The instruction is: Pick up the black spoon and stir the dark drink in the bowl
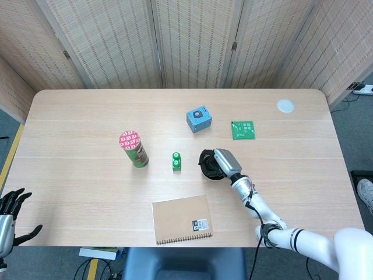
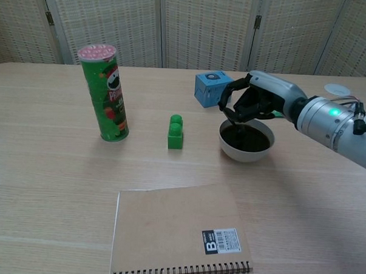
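Overhead, the right hand (image 2: 252, 102) hovers above the bowl (image 2: 245, 149), curled fingers pinching the black spoon (image 2: 234, 122).

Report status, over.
Right hand over bowl, holding black spoon in dark drink. Left hand open, off table. Nothing in the way.

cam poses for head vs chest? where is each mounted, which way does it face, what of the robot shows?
Head view: high above the near edge, looking steeply down on the whole pale wooden table; shows the right hand over the white bowl of dark drink, and the left hand off the table's near-left corner.
Chest view: well above the table, angled down, facing across toward the woven screens; shows only the right hand and forearm above the bowl.
Shared: right hand, bowl, green snack can, brown spiral notebook.
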Motion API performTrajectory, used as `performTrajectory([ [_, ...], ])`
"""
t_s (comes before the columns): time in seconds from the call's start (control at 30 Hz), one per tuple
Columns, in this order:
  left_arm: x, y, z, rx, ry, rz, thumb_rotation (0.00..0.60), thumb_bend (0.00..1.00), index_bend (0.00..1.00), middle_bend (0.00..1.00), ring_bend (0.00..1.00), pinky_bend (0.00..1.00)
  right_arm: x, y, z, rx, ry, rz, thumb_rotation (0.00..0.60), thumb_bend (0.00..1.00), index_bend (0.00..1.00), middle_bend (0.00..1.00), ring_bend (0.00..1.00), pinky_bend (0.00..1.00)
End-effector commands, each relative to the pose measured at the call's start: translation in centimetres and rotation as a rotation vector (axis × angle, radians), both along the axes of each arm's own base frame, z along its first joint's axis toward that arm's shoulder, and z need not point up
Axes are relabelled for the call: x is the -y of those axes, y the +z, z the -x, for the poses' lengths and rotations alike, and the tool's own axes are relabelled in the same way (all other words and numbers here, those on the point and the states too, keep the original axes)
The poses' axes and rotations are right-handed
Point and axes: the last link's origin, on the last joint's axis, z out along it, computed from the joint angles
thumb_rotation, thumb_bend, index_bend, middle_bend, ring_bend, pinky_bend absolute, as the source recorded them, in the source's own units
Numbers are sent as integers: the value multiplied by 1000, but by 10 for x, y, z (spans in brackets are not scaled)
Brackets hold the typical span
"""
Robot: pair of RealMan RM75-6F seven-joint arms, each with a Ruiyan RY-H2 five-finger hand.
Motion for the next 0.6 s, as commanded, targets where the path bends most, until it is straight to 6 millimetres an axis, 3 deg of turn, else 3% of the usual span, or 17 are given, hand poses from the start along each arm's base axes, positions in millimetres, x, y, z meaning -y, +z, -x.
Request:
performTrajectory([
  [0.03,0,-1,0,-1,-1,4,600,195,219,154,123,177,-1,-2,-1,23,-5,-13,600,410,666,980,1000,1000],
  [0.33,0,-2,-2,-1,-4,8,600,195,219,154,123,177,-8,-10,11,38,-22,-48,600,410,681,980,1000,1000],
  [0.6,-2,-4,-4,-3,-9,14,600,195,219,154,123,177,-8,0,33,-4,-33,-34,600,411,685,981,1000,1000],
])
